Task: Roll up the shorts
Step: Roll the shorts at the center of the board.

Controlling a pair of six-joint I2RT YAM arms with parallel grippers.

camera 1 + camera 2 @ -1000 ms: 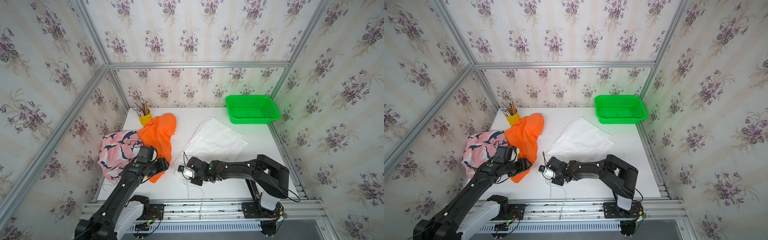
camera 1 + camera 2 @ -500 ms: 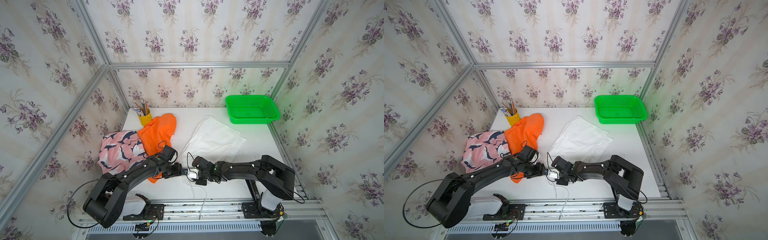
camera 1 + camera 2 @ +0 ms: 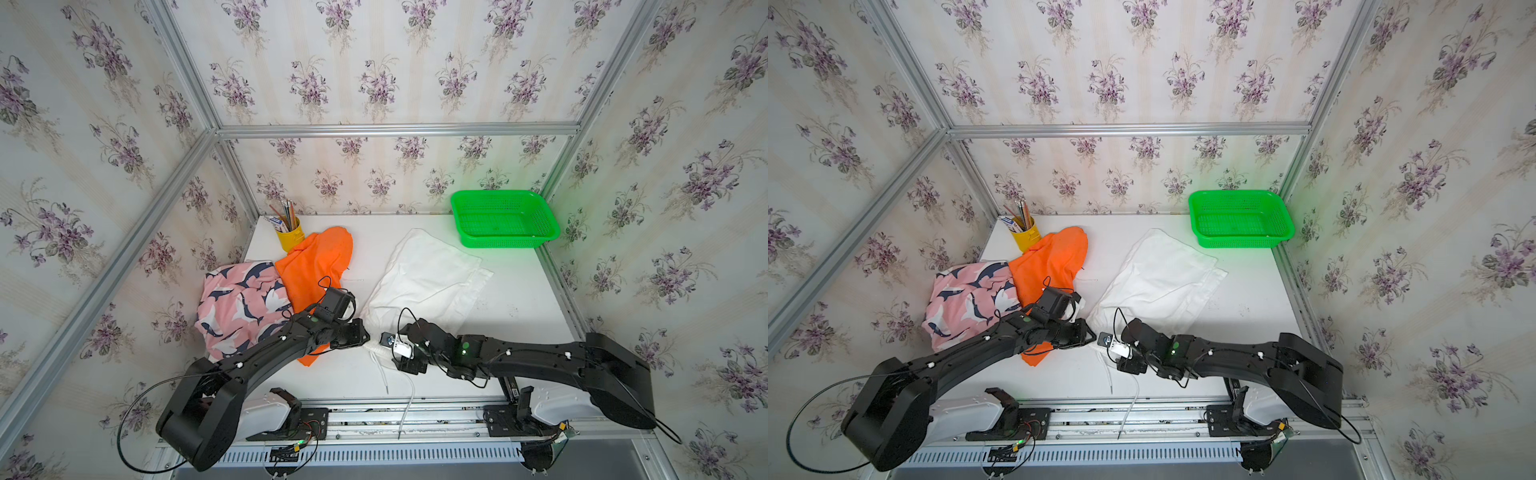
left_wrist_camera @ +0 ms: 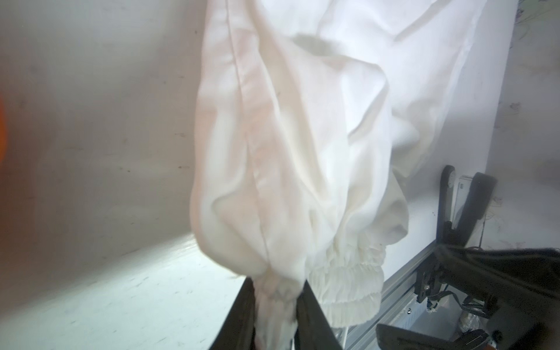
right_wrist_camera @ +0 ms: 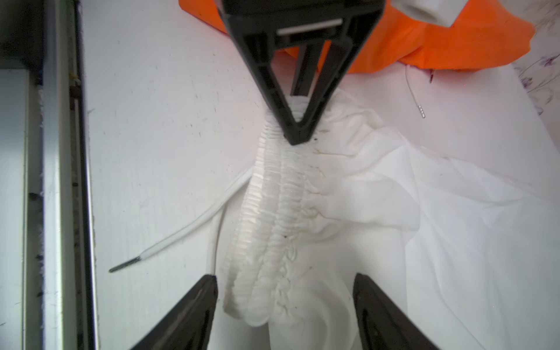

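The left hand [image 4: 277, 291] was clamped on one end of the gathered waistband [image 5: 272, 212] of the white shorts [image 3: 424, 278]. The right hand [image 5: 286, 281] stood wide open astride the other end, gripping nothing. From both hands the shorts ran lengthwise across the table [image 3: 519, 307] toward the green basket [image 3: 503, 218].

I get both top views from high above the front of the desk [image 3: 519, 299], looking down on everything. The left wrist camera sits close behind the left fingers [image 4: 239, 321], the right behind the right fingers [image 5: 194, 312]. Both frame the white shorts [image 4: 303, 121] between those fingers.
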